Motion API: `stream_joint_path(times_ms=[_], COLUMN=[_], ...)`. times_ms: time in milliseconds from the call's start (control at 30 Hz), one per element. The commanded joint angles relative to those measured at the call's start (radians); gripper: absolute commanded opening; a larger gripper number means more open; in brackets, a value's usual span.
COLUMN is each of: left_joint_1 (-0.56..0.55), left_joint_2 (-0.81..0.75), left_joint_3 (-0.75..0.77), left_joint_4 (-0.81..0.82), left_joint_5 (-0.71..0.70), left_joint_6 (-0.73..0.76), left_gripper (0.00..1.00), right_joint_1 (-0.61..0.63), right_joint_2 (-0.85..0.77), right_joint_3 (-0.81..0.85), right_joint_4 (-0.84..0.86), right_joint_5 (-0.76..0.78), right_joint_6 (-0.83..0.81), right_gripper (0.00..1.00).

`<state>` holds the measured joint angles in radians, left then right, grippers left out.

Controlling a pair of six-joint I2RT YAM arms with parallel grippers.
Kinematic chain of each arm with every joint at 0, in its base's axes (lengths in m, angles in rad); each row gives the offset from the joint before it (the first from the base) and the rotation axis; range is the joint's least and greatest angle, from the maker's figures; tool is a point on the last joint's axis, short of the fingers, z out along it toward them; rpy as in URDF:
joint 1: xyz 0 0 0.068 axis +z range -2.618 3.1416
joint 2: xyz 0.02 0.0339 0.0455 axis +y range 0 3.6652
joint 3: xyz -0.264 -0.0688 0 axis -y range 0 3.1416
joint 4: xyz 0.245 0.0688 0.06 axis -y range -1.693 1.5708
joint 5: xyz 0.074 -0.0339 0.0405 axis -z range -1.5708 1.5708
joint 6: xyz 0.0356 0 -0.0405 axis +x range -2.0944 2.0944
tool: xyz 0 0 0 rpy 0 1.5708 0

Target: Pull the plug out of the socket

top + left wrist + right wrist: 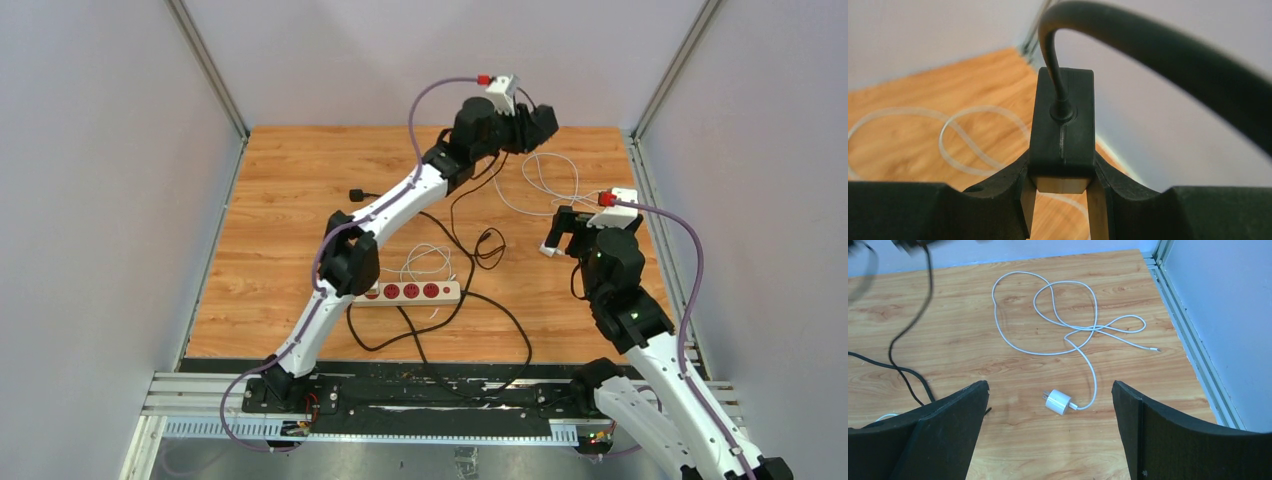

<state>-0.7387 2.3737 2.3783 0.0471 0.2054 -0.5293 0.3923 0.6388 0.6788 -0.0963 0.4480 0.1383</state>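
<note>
My left gripper [1062,172] clamps the black plug [1062,115], held well apart from the socket [412,292]. My right gripper [1049,384] hangs spread wide above a white charger [1058,401]

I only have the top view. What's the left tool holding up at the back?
Observer: The left tool is shut on a black plug. A cord arches from the plug's top.
Operator: Is the right tool open or shut?
Observer: The right tool is wide open.
Operator: Anything below it?
Observer: A white charger lies on the table, prongs bare, with its cable attached.
</note>
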Motion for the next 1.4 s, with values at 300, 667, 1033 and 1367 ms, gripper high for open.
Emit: stream_joint_path(times_ms=[300, 667, 1033, 1367], left_joint_1=[-0.067, -0.082, -0.082, -0.079], left_joint_2=[0.225, 0.388, 0.273, -0.074], left_joint_3=[0.057, 0.133, 0.131, 0.039], left_joint_4=[-0.070, -0.052, -0.150, -0.439], left_joint_5=[-0.157, -0.129, -0.139, -0.295], left_joint_6=[0.018, -0.124, -0.012, 0.261], left_gripper=[0.00, 0.24, 1.00, 1.00], right_joint_1=[-0.009, -0.010, -0.010, -0.010], right_joint_2=[0.036, 0.048, 0.052, 0.092], right_joint_3=[-0.021, -0.034, -0.031, 0.013], right_joint_4=[0.026, 0.021, 0.012, -0.025], right_joint_5=[0.014, 0.001, -0.037, -0.135], right_joint_6=[0.018, 0.025, 0.045, 0.031], right_gripper=[0.99, 0.99, 0.99, 0.99])
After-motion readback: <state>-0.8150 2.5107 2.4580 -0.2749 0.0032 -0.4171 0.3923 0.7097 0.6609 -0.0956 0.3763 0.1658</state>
